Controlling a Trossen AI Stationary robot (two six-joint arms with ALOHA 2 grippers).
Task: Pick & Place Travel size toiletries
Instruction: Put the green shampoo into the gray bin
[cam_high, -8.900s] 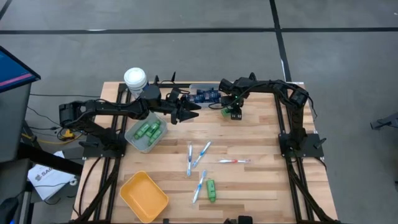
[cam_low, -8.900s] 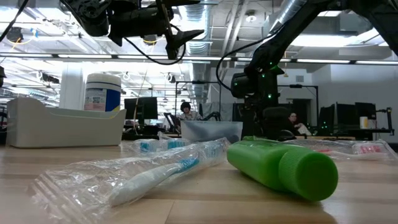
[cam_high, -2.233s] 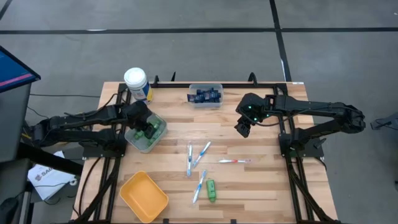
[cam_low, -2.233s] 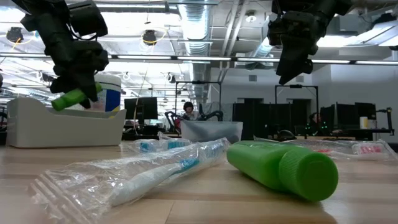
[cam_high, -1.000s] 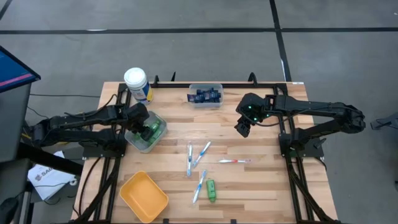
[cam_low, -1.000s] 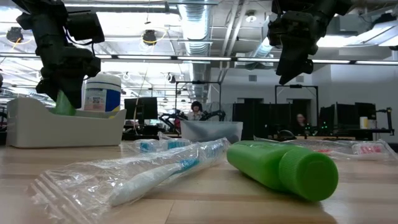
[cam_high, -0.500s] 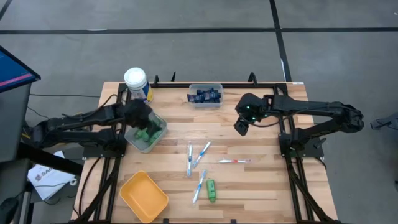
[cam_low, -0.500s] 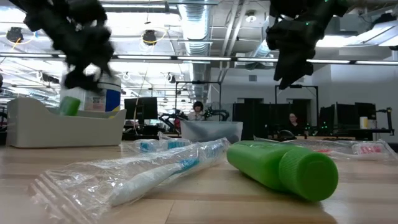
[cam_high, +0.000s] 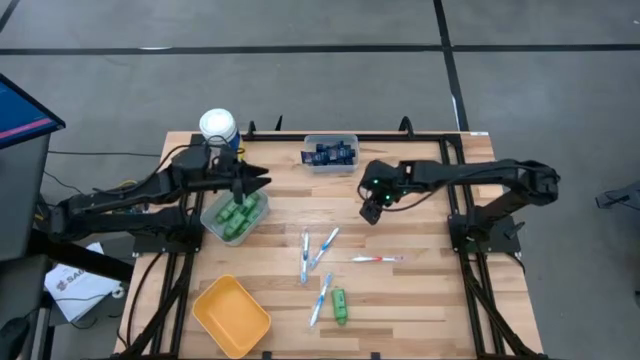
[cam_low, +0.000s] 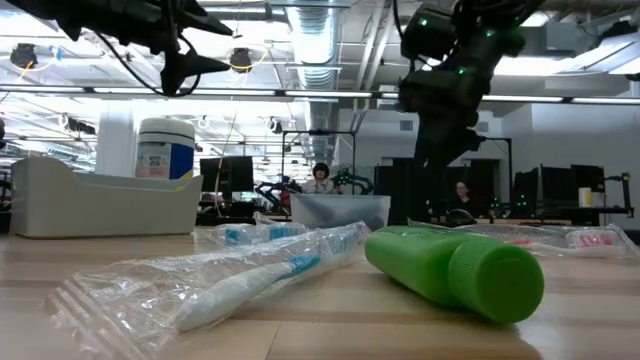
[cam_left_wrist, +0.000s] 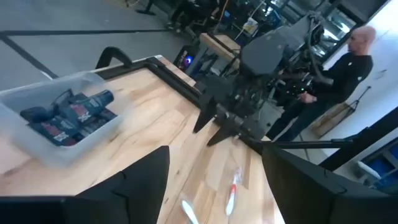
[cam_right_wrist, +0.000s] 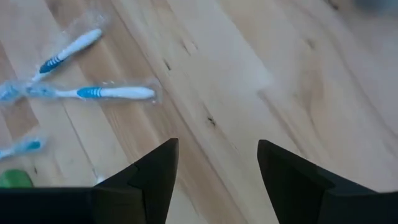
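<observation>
Nearest the front edge of the counter (cam_high: 420, 300) we see a yellow bin (cam_high: 232, 315), then a lone green bottle (cam_high: 339, 305) lying beside a wrapped toothbrush (cam_high: 321, 298). Farther in lie two crossed white-blue toothbrushes (cam_high: 315, 250) and the red-and-white toothbrush (cam_high: 376, 259), its long axis running across the counter.

Our right end effector (cam_high: 371, 211) hangs released and empty just beyond these. The crossed pair lies toward the front and slightly leftward of it, long axes roughly front to back. We judge the right arm the nearer one for the next pick.

Our left end effector (cam_high: 258, 182) also stands released, holding nothing, above the far rim of the clear bin (cam_high: 212, 222) of green bottles (cam_high: 240, 212). At the back sit the tub of navy tubes (cam_high: 330, 153) and a white canister (cam_high: 219, 130).
</observation>
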